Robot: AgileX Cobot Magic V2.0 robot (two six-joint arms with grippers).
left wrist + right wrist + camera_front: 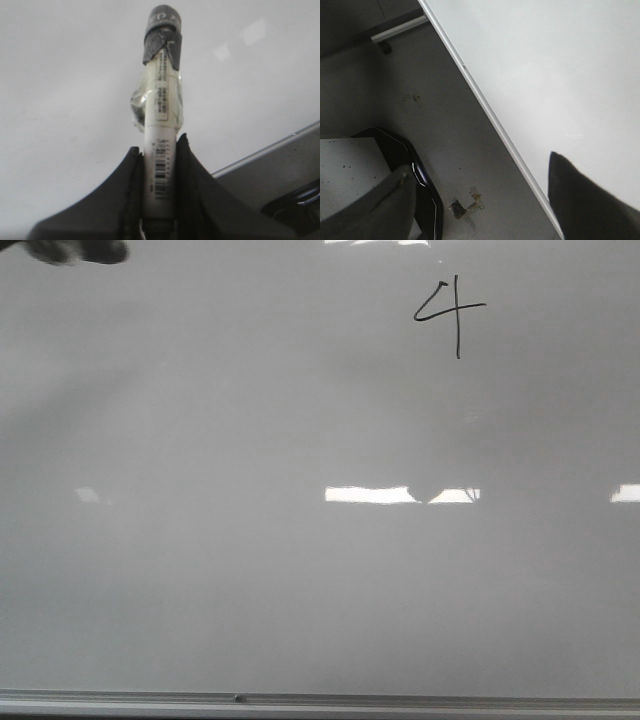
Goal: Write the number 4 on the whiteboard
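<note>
- number 4 [449, 315] sits in the upper right part of the whiteboard [250, 590] in the front view, thin and black, with its angled stroke, crossbar and vertical line all drawn and the top left open.
- left pincer [159, 150] is clamped on a marker [161, 125], whose white barcoded barrel runs up between the dark fingers to a dark end wrapped in tape; that end shows against pale board, and whether it touches the surface cannot be told.
- right pincer [480, 200] has its fingers wide apart with nothing between them, over the board's edge rail and the grey floor [445, 125] beside it.
- a dark blurred shape at the top left corner of the front view is probably part of an arm, well apart from the digit.
- judged from the finished shape, the writing step looks done and the task near its end.
- the next move likely calls for holding the marker off the board so no stray line crosses the digit, and for parking the arm clear.
</note>
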